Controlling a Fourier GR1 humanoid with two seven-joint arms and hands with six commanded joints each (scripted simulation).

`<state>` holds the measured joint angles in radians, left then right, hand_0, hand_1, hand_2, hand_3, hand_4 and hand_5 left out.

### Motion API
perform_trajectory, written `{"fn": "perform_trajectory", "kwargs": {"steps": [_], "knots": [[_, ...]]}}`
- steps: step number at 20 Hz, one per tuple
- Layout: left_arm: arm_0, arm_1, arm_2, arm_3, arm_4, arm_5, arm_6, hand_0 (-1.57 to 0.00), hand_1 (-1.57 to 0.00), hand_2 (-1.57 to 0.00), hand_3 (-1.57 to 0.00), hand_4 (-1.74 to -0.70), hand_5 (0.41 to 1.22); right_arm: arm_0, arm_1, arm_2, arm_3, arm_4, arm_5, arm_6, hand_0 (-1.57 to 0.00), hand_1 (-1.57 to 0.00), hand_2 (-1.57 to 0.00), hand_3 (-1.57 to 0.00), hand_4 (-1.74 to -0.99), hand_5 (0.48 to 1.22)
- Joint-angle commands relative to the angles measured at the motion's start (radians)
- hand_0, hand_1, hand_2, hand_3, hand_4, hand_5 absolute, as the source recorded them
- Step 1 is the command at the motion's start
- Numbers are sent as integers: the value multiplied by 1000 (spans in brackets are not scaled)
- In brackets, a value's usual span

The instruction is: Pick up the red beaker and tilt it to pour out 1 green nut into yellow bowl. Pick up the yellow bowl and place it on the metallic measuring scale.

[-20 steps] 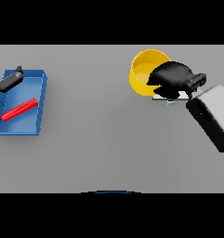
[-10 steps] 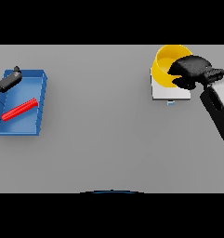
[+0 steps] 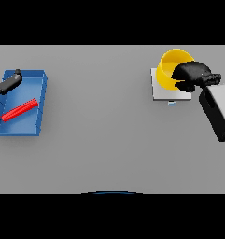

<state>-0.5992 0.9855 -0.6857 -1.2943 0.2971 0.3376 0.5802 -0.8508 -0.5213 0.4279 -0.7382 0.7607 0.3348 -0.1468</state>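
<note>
The yellow bowl (image 3: 171, 68) is over the far part of the metallic scale (image 3: 160, 89) at the right of the table. My right hand (image 3: 192, 75) is shut on the bowl's right rim, fingers curled over it. Whether the bowl rests on the scale or hangs just above it I cannot tell. The red beaker (image 3: 19, 110) lies on its side inside the blue tray (image 3: 40, 103) at the left. My left hand (image 3: 6, 84) shows at the left edge over the tray's far corner, fingers extended and holding nothing.
The scale has a small light tab (image 3: 172, 103) on its near side. My right forearm (image 3: 219, 111) slants in from the right edge.
My right hand has carried the yellow bowl rightward and away from me, then brought it slightly back and settled it over the scale. The left hand barely moved.
</note>
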Motion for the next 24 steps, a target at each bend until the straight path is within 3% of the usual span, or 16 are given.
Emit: {"fn": "perform_trajectory", "kwargs": {"steps": [1, 5, 7, 8, 9, 10, 12, 15, 19, 24], "knots": [[-7, -6, 2, 6, 1, -1, -2, 1, 1, 1, 1, -796, 729, -5, 9, 0, 17, 3, -4, 7, -1571, -1499, -1565, -1500, -1727, 1221], [-20, -10, 3, 4, 1, -3, 4, 1, 1, 1, 1, -806, 734, -24, 16, -6, 72, 4, -26, -20, -1548, -1420, -1568, -1481, -1721, 1221], [-14, -7, 4, 11, 1, -8, -9, 1, 1, 1, 1, -811, 740, -33, 16, -10, 91, -4, -5, -28, -1536, -1411, -1569, -1165, -1728, 1221], [-28, -24, -1, 20, 0, -12, 1, 1, 1, 1, 1, -813, 745, -37, 24, -16, 96, -10, 7, -8, -1543, -1443, -1496, -1022, -1659, 1221], [-27, -23, -2, 21, 0, -15, 2, 1, 1, 1, 1, -812, 745, -36, 20, -20, 101, -19, 16, -20, -1525, -1350, -1348, -907, -1596, 1134], [-28, -26, -3, 22, -2, -10, 2, 1, 1, 1, 1, -812, 744, -39, 28, -22, 111, -21, 18, -12, -1219, -1083, -1132, -824, -1548, 1053], [-39, -31, -5, 30, -5, -12, 17, 1, 1, 1, 1, -812, 745, -39, 24, -22, 113, -26, 27, -32, -780, -692, -810, -711, -1470, 928], [-51, -42, -9, 49, -13, -18, 14, 1, 1, 1, 1, -806, 738, -43, 37, -19, 130, -22, 34, -14, -399, -354, -518, -604, -1410, 821], [-52, -50, -3, 72, -6, -29, -9, 1, 1, 1, 1, -812, 736, -66, 36, -2, 172, -2, 33, -63, -163, -144, -288, -475, -1356, 755], [-38, -40, 4, 43, 5, -16, -14, 1, 1, 1, 1, -821, 734, -88, 44, 13, 205, 17, 35, -76, -53, -47, -115, -348, -1308, 733]]}}
